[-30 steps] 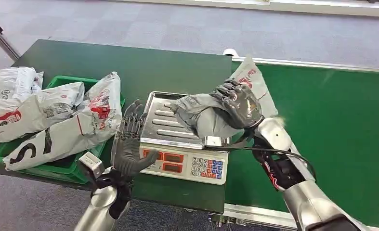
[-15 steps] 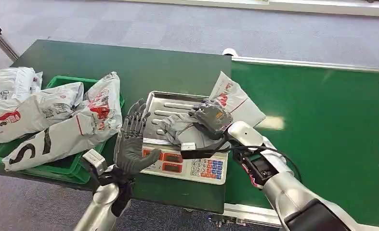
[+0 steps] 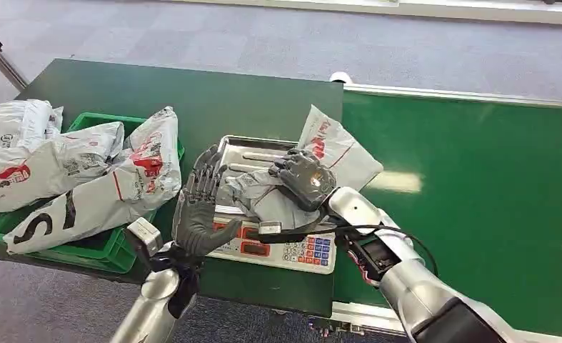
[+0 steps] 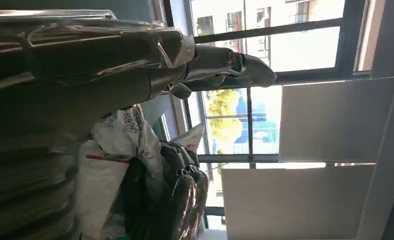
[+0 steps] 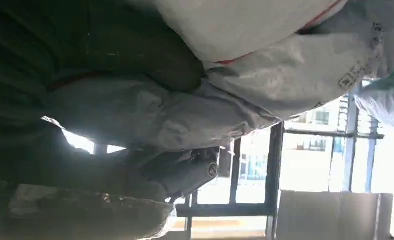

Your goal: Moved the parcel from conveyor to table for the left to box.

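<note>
Parcel (image 3: pixel 313 168), a soft grey-and-white plastic mailer with red print, lay across the steel tray of the weighing scale (image 3: pixel 235 151), its far end lapping toward one o'clock over the edge of the green conveyor (image 3: pixel 478 186). The right hand (image 3: pixel 303 179) sat on top of it, dark fingers (image 3: pixel 286 166) curled over the crumpled grey film and clamped on the bag. At nine o'clock from the scale the left hand (image 3: pixel 196 207) stood upright, palm facing the parcel, fingers (image 3: pixel 205 168) apart and holding nothing.

To do this step well, I judged the right hand should settle the bag flat on the tray before letting go, since the slack film would slump and could slide back toward the belt. A release with the bulk centred would leave the left hand a clear side to take.

Further toward nine o'clock a green crate (image 3: pixel 96 246) on the dark table (image 3: pixel 192 93) held more glossy, wrinkled mailers (image 3: pixel 85 179), heaped above its rim. The scale's keypad (image 3: pixel 308 251) faced the robot.
</note>
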Tool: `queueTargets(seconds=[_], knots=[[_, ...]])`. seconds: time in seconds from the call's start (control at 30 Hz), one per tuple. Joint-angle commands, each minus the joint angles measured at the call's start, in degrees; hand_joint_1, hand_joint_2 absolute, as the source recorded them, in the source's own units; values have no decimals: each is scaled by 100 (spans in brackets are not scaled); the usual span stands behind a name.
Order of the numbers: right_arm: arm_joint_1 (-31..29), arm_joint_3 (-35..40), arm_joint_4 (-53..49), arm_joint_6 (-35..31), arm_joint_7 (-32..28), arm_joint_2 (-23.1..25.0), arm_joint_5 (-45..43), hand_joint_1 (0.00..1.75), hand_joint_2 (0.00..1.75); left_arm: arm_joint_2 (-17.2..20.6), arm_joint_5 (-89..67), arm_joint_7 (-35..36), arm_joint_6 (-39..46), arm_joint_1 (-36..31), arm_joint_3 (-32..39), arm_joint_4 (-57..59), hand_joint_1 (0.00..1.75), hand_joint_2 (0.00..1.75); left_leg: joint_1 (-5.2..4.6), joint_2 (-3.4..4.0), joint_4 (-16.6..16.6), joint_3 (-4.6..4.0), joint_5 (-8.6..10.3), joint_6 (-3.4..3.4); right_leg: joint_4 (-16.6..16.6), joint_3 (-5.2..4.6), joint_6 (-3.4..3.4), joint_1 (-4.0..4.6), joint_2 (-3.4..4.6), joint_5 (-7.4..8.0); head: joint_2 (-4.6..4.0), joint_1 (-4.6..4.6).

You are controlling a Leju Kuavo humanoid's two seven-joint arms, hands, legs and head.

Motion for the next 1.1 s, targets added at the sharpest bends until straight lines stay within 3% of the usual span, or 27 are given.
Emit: queueTargets(seconds=[0.03, 0.2, 0.23, 0.27, 0.3, 0.33, 0.67, 0.9, 1.1], knots=[[-35, 75, 319, 213, -285, 223, -40, 175, 175, -22, -23, 66, -32, -346, -144, 487, 0, 175, 0, 2, -1, 1, 1, 0, 0, 1, -3, 1, -4, 0, 0, 0], [255, 287, 551, 550, 10, 225, 195, 175, 175, -1, -27, 62, -2, -238, -94, 448, 0, 175, 2, -2, -5, 8, 1, 1, -8, 10, -3, 4, -7, 0, 0, -2], [267, 379, 569, 746, 133, 236, 290, 164, 175, 2, -29, 63, 0, -230, -84, 438, 0, 175, 3, -1, -12, 13, 3, 2, -15, 17, -4, 5, -10, 2, 0, -2], [271, 378, 575, 856, 157, 248, 278, 45, 175, -1, -30, 64, 2, -230, -79, 434, 0, 175, 1, -2, -8, 10, 2, 1, -10, 13, -3, 3, -9, 0, 0, 0], [286, 342, 537, 925, 142, 259, 231, 16, 175, -5, -38, 72, -11, -251, -85, 428, 0, 175, 1, -1, -6, 7, 2, 1, -8, 10, -3, 2, -8, 0, 0, -2], [292, 309, 492, 977, 118, 265, 187, 3, 175, -14, -42, 82, -15, -279, -85, 432, 0, 175, 2, 0, -8, 7, 2, 1, -9, 10, -4, 3, -9, 1, 0, 0], [461, 456, -104, 938, -131, 265, 185, 0, 175, -17, -41, 139, 13, -432, -88, 557, 0, 175, 4, 0, -7, 8, 4, 0, -10, 9, -6, 6, -10, 3, 0, 0], [791, 380, -1205, 35, -135, -26, -115, 0, 175, -9, -15, 159, 45, -394, -110, 556, 0, 175, 2, -1, -3, 6, 2, 1, -7, 8, -4, 4, -10, 0, 0, -2], [848, 302, -1448, -180, -32, -113, -229, 0, 175, 0, 4, 164, 65, -405, -127, 568, 0, 175, 2, -3, -2, 2, 3, 2, -5, 5, -4, 3, -12, 1, 0, -2]])
